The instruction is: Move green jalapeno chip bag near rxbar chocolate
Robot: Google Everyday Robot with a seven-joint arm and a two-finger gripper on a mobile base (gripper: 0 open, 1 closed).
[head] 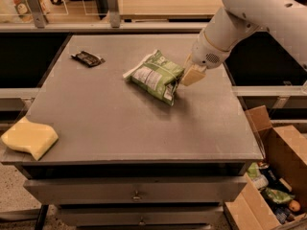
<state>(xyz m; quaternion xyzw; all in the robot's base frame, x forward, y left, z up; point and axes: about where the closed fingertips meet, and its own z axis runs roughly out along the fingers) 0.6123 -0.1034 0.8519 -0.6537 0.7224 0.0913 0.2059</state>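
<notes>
Our gripper holds the green jalapeno chip bag by its edge over the middle of the table — we should carry it low and slowly toward the rxbar chocolate near the far corner, stopping beside it, not on it.
</notes>
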